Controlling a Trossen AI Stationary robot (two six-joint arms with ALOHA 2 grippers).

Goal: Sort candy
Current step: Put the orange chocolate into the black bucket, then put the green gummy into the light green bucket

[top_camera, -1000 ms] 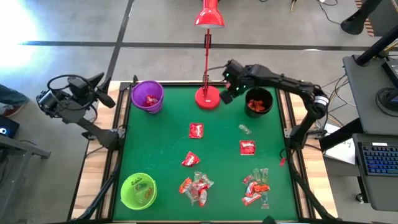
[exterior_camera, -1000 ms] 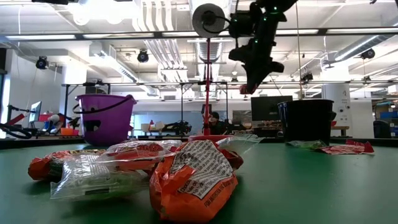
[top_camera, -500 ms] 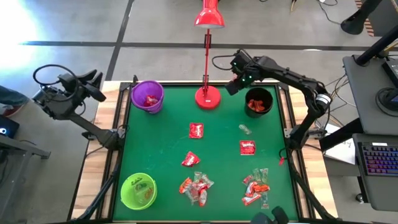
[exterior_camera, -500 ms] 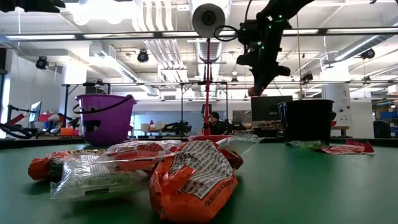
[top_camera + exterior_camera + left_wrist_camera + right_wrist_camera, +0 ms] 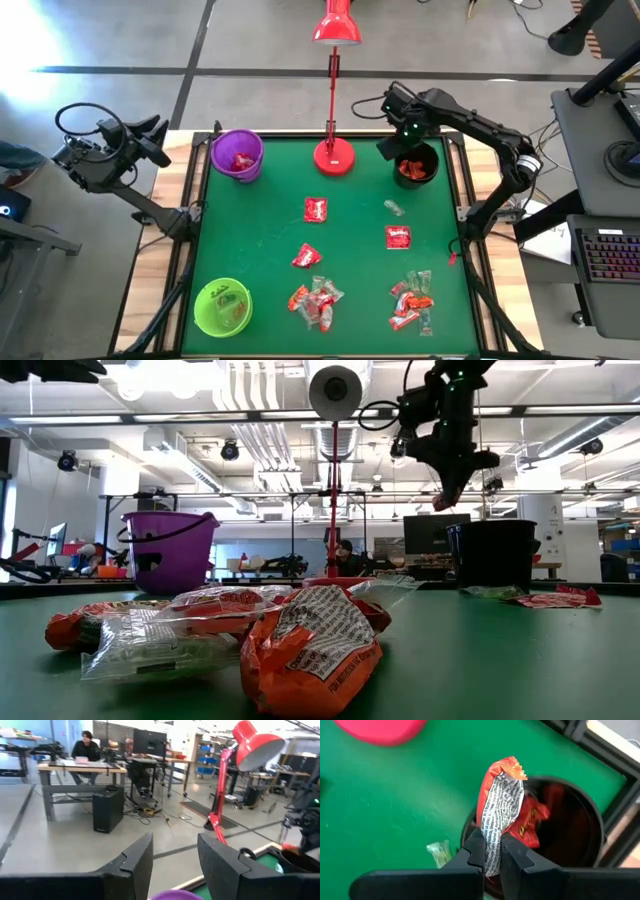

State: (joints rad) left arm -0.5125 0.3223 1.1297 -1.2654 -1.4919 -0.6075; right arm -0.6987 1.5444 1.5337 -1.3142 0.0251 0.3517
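The green worktop [image 5: 260,235] carries a purple cup [image 5: 237,155] at the upper left, a light green cup [image 5: 222,306] at the lower left and a black cup [image 5: 416,164] at the upper right. The red lamp base [image 5: 333,157] stands at the upper middle. Candy [image 5: 315,210] lies scattered in the centre, with two heaps near the lower edge [image 5: 315,301] [image 5: 411,300].

Overhead and table-level views, two wrist cameras, sharing the black cup [image 5: 416,165].
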